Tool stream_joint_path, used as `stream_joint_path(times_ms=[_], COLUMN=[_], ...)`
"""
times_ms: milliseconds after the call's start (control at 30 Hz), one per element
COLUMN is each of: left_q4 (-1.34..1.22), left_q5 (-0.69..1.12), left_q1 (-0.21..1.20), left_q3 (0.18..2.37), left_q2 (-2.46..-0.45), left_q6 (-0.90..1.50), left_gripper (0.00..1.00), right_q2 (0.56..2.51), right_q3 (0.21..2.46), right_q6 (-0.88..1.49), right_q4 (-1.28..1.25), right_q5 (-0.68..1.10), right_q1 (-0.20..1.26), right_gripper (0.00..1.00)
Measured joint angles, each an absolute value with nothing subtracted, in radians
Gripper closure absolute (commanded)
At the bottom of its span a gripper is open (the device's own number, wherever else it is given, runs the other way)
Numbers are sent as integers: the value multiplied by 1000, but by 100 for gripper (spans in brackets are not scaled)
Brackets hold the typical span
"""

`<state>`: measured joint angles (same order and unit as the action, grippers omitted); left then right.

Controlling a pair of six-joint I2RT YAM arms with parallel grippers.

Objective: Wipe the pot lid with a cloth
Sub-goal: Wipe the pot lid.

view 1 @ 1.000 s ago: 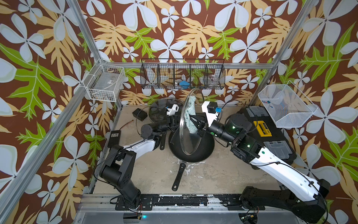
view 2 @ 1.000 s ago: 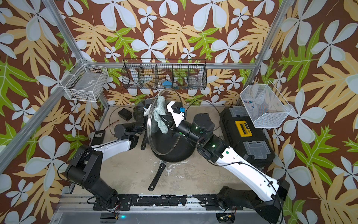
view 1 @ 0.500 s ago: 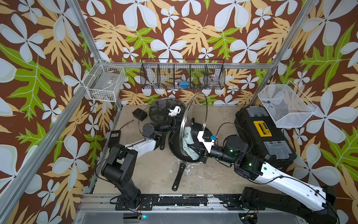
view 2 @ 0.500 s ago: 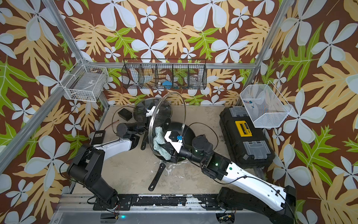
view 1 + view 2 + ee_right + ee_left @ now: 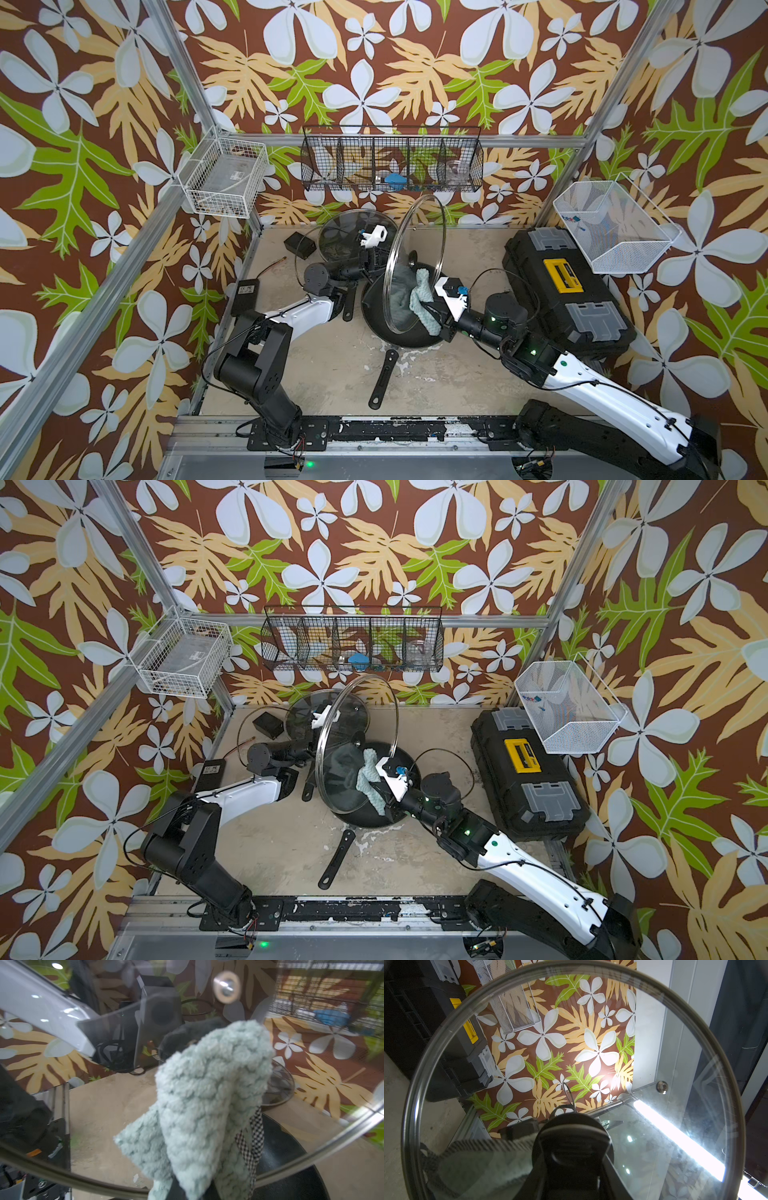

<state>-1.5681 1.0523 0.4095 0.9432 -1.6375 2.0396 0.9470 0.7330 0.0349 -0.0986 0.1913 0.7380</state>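
While outstretched high, left pincer (image 5: 376, 261) tight on upright pot lid (image 5: 415, 232), right pincer (image 5: 432, 309) tight on cloth (image 5: 419, 299).

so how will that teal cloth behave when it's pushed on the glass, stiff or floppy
Probably floppy: the cloth hangs in loose folds with a corner drooping. Likely light, and its fluffy pile should grip rather than slide. Pressed on the pot lid, it would probably bunch up.

text read: "FC" mark | on: black power adapter (image 5: 245, 296), well to the left-arm side of frying pan (image 5: 403, 340) | yellow toolbox latch (image 5: 563, 276), right-arm side of pan: print illegible
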Motion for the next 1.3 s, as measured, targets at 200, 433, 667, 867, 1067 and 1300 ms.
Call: stream_joint_path(times_ms=[200, 433, 667, 867, 1067, 1300], left_q4=[-1568, -1568, -1570, -1568, -1568, -1567], left_q5=[1052, 1055, 1053, 1056, 1056, 1056], left_q1=[410, 411, 411, 411, 411, 411], left_q3=[937, 902, 902, 904, 921, 926], left_q2=[-1625, -1608, -1611, -1626, -1633, -1644], left_q6=[2039, 2035, 2032, 2028, 2028, 2032], left_gripper=[100, 100, 100, 100, 100, 100], right_q2=[1043, 1188, 1224, 1173, 1087, 994], right_q3=[810, 1076, 1246, 1262, 1113, 884], right_q6=[78, 96, 83, 27, -1, 12], right_q4=[-105, -104, -89, -72, -86, -106], right_q5=[226, 246, 319, 320, 295, 227], right_q1=[581, 537, 580, 737, 900, 928], right_gripper=[100, 100, 100, 100, 100, 100])
